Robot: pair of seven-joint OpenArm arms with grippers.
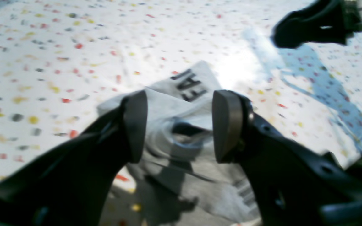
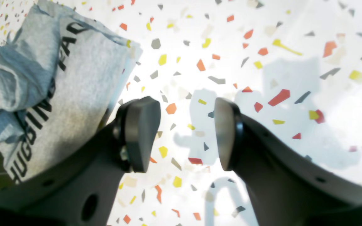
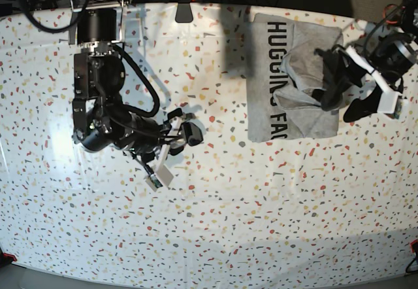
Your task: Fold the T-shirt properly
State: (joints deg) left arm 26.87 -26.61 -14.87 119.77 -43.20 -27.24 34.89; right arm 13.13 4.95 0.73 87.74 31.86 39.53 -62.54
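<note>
**Grey shirt half-folded at the table's far edge**

The T-shirt (image 3: 287,86) lies bunched; its lettering is partly covered by a crumpled flap, and the left wrist view is blurred; its long axis runs toward the base camera, text reading down that axis; the left gripper (image 3: 333,80) hangs wide over it, empty; the right gripper (image 3: 185,129) gapes above bare terrazzo table (image 3: 261,223), well apart.

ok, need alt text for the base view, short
Overhead view of a speckled terrazzo table: a grey T-shirt, partly folded with black lettering showing, lies near the top right, where the left claw hangs open over its bunched edge. The right claw, open and empty, hovers over bare table left of the shirt.
</note>
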